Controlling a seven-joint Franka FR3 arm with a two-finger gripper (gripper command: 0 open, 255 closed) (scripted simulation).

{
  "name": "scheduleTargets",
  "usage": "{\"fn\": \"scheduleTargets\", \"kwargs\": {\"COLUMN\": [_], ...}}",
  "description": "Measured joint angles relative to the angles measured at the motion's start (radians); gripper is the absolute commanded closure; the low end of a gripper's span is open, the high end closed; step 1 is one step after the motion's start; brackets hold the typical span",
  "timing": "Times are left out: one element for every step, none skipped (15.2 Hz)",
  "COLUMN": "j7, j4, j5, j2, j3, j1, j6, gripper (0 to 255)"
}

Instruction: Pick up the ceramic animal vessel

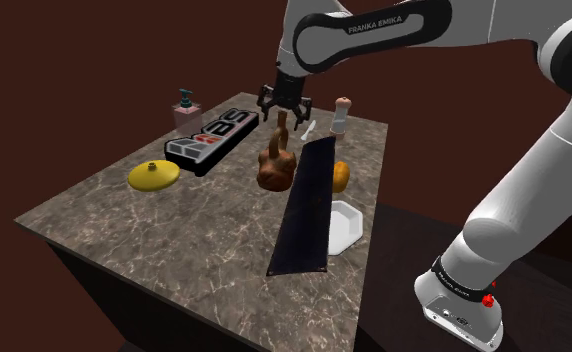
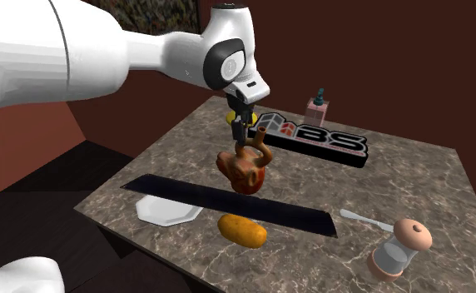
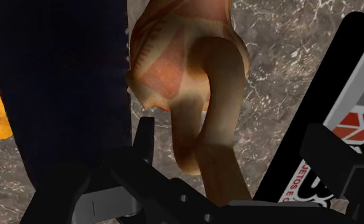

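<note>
Two spread fingers [image 3: 145, 140] of the pincer [image 1: 283, 104] flank the spout [image 1: 282, 126] of the brown vessel [image 1: 275, 170], beside a dark strip [image 1: 304, 212] on the desk [image 1: 124, 232].

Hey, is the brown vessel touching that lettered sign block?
Apart. The shoulder view shows a strip of bare table between the vessel and the sign. The wrist view shows the same gap.
</note>
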Motion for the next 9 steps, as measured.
{"fn": "scheduleTargets", "kwargs": {"j7": [0.025,0.037,0.044,0.048,0.050,0.055,0.054,0.056,0.057], "j4": [0.007,0.007,0.001,-0.009,-0.018,-0.022,-0.035,-0.044,-0.047], "j5": [-0.010,-0.015,-0.018,-0.020,-0.023,-0.027,-0.027,-0.028,-0.030], "j2": [0.015,0.025,0.030,0.033,0.039,0.046,0.046,0.048,0.051], "j3": [0.002,0.003,0.004,0.005,0.004,0.006,0.005,0.005,0.005], "j1": [0.000,0.000,0.001,0.001,0.000,0.001,0.001,0.001,0.001], "j6": [0.010,0.020,0.032,0.045,0.060,0.070,0.083,0.094,0.100], "gripper": [0,0,0,0,0,0,0,0,255]}}
